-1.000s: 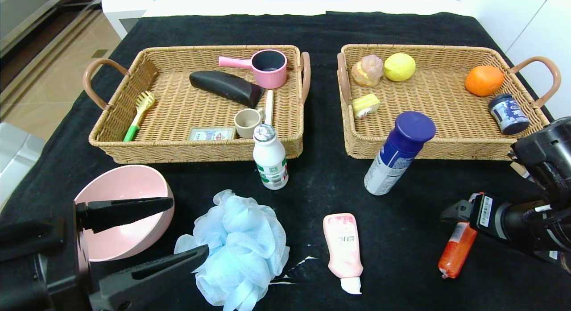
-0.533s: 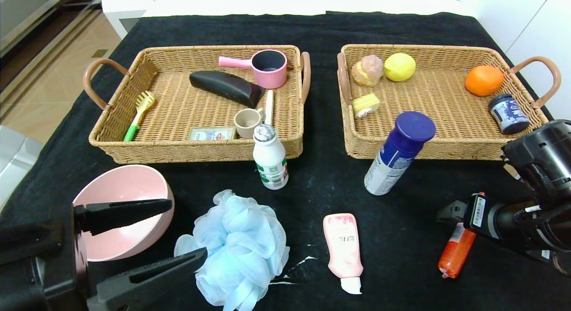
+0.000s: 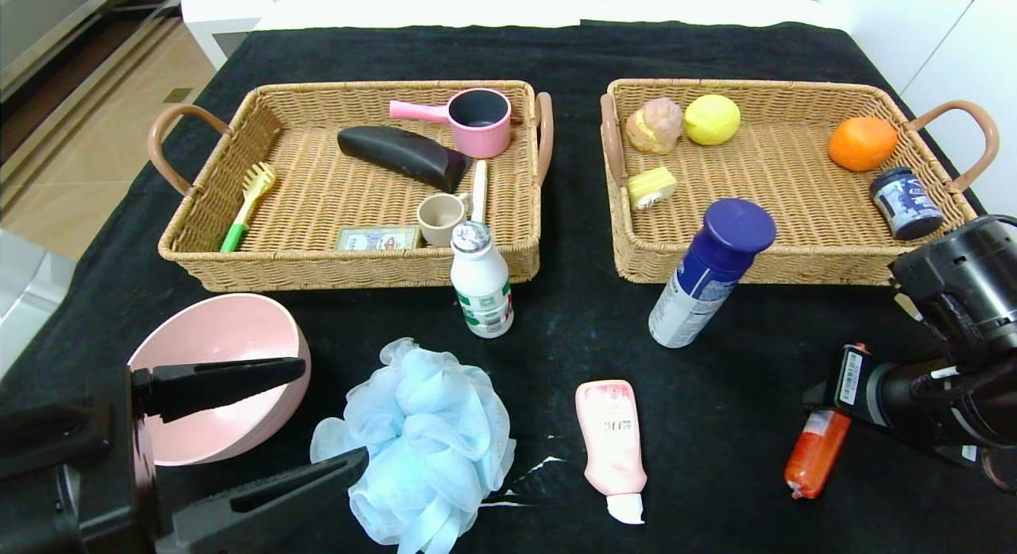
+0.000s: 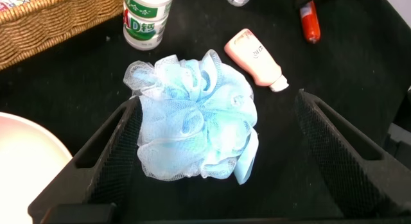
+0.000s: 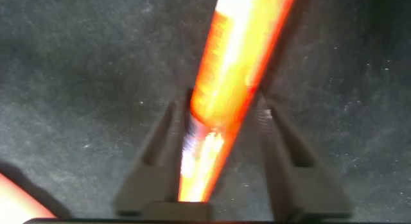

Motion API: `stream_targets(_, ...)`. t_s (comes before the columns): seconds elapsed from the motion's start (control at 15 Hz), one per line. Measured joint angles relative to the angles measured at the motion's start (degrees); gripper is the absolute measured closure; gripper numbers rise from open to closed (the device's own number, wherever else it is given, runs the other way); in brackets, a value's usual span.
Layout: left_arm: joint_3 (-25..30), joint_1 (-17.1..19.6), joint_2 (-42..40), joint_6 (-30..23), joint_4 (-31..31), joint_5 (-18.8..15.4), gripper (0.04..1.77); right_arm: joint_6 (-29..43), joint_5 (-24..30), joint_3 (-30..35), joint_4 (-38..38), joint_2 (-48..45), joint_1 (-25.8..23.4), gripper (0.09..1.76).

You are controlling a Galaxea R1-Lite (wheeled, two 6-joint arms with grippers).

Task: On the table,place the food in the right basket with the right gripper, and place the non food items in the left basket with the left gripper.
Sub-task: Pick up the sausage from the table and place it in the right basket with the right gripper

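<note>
1. head view: the right gripper (image 3: pixel 822 403) is low over the tabletop (image 3: pixel 556 53) at the near right, its fingers pinched in on the upper end of the orange-red sausage stick (image 3: pixel 814 459).
2. right wrist view: the sausage stick (image 5: pixel 237 76) runs between the two fingers (image 5: pixel 160 153), which press its sides; black cloth lies beneath.
3. the left gripper (image 3: pixel 262 427) hangs at the near left with jaws spread wide, holding nothing; one finger lies across the pink bowl (image 3: pixel 214 339), the other beside the light-blue bath pouf (image 3: pixel 421 435).
4. left wrist view: the pouf (image 4: pixel 196 118) sits between the wide fingers (image 4: pixel 334 153), apart from both.
5. the pink tube (image 3: pixel 612 443) lies flat between pouf and sausage.
6. the white bottle (image 3: pixel 481 284) stands just before the left basket (image 3: pixel 199 220); the spray can (image 3: pixel 707 276) stands before the right basket (image 3: pixel 794 268).
</note>
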Motion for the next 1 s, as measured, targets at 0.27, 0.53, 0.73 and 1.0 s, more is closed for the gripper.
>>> stream_targets(0.27, 0.24, 0.0, 0.05, 0.22, -0.05, 0.02, 0.09, 0.13, -0.02, 0.24, -0.09, 0.18, 0.0, 1.36)
stream_targets(0.53, 0.33, 0.0, 0.1, 0.29, 0.0, -0.02, 0.09, 0.2, 0.0, 0.35, -0.02, 0.21, 0.09, 1.36)
stream_targets(0.73, 0.46, 0.0, 0.22, 0.29, -0.05, 0.0, 0.09, 0.16, 0.0, 0.43, -0.05, 0.11, 0.17, 1.36)
stream_targets(1.0, 0.49, -0.05, 0.18, 0.3, 0.01, 0.0, 0.09, -0.17, 0.3, 0.13, 0.22, -1.77, 0.8, 1.36)
